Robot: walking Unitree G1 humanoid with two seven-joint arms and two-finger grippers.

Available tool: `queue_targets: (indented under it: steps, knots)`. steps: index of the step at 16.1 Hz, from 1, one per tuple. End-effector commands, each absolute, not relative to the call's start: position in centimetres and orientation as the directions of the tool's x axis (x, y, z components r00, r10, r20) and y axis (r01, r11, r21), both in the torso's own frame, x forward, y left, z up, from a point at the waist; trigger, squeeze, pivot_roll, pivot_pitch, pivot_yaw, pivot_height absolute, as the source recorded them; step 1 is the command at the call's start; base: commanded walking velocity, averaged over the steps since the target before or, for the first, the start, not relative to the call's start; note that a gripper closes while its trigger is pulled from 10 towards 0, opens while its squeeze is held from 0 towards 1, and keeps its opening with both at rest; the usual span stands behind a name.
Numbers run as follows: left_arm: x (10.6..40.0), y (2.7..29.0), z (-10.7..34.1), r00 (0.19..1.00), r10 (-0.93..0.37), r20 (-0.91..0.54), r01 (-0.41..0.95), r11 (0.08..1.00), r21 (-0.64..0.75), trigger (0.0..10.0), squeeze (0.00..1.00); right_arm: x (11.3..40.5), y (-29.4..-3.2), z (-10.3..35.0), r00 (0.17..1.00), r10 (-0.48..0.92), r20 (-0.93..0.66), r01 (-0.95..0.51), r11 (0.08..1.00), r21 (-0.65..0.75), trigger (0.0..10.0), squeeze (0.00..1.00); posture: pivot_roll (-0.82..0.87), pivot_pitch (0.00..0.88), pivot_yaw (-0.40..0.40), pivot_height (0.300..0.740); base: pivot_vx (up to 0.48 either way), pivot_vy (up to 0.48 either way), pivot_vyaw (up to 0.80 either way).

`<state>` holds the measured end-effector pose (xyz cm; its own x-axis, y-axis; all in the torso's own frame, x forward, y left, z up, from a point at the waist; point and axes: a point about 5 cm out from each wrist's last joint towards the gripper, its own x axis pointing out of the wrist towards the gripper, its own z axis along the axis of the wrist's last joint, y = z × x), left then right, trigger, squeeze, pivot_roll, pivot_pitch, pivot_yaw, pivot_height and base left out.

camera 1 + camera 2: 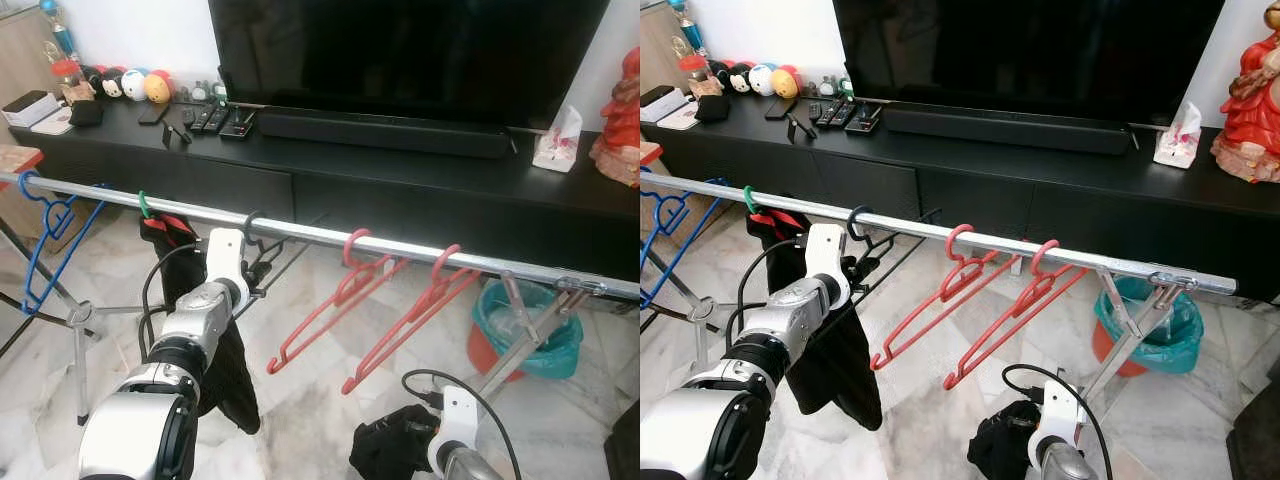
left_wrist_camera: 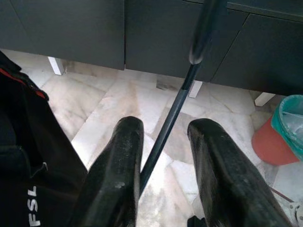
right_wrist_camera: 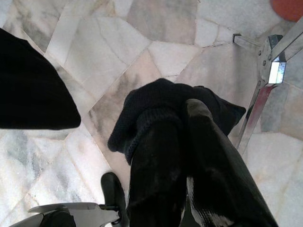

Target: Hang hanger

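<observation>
Black hanger on rail, apparently loose between parted left end effector fingers.

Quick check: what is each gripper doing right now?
Left gripper: fingers apart around the black hanger at the rail, not clamped.
Right gripper: shut on a dark cloth, held low.

Even daylight is filling the room; the rail is glinting, the television is staying dark, and near edges are blurring slightly.
</observation>
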<state>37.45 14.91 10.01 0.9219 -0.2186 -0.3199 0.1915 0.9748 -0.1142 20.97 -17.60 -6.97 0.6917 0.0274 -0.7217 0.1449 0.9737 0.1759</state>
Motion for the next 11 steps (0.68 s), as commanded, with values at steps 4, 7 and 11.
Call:
queue_targets:
  steps: [4,7,11]
  knots:
    - [37.15,15.93,9.49,0.923,-0.194,-0.331,0.166,0.98,-0.113,0.0,0.0,21.49,-17.49,-6.69,0.698,0.036,-0.715,0.135,0.974,0.181,10.0,0.0,-0.08,0.0,0.033,0.719,0.0,0.0,0.0]
    - [37.14,15.95,9.42,0.919,-0.196,-0.342,0.177,0.98,-0.086,7.6,0.0,21.58,-17.44,-6.66,0.696,0.036,-0.717,0.136,0.974,0.18,10.0,0.0,-0.08,0.0,0.033,0.719,0.0,0.0,0.0]
    - [37.05,15.88,9.19,0.916,-0.188,-0.354,0.183,0.982,-0.048,10.0,0.0,21.78,-17.23,-6.6,0.692,0.037,-0.721,0.135,0.975,0.179,10.0,0.0,-0.09,0.0,0.033,0.719,0.0,0.0,0.0]
